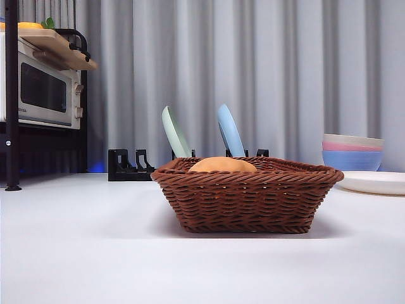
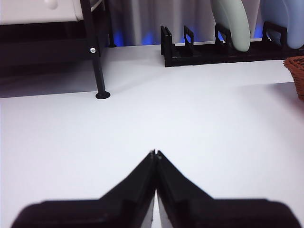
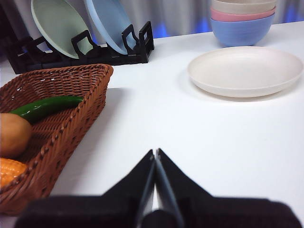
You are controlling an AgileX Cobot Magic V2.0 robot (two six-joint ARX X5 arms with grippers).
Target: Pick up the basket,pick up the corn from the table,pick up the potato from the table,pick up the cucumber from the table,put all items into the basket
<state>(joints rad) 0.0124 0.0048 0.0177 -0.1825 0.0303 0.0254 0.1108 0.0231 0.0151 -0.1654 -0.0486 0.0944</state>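
Left claw (image 2: pixel 155 154) closed, empty, low over bare white surface (image 2: pixel 199 123). Basket (image 1: pixel 247 193) sits mid-surface, upright. Inside it: corn (image 3: pixel 9 172), potato (image 3: pixel 13 134) touching it, cucumber (image 3: pixel 45 107) lying beyond. Right claw (image 3: pixel 155 153) closed, empty, just beside the basket's right side.

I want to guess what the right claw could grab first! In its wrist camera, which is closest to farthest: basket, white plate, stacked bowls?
1. basket, close beside the right gripper
2. white plate, farther out
3. stacked bowls, behind the plate
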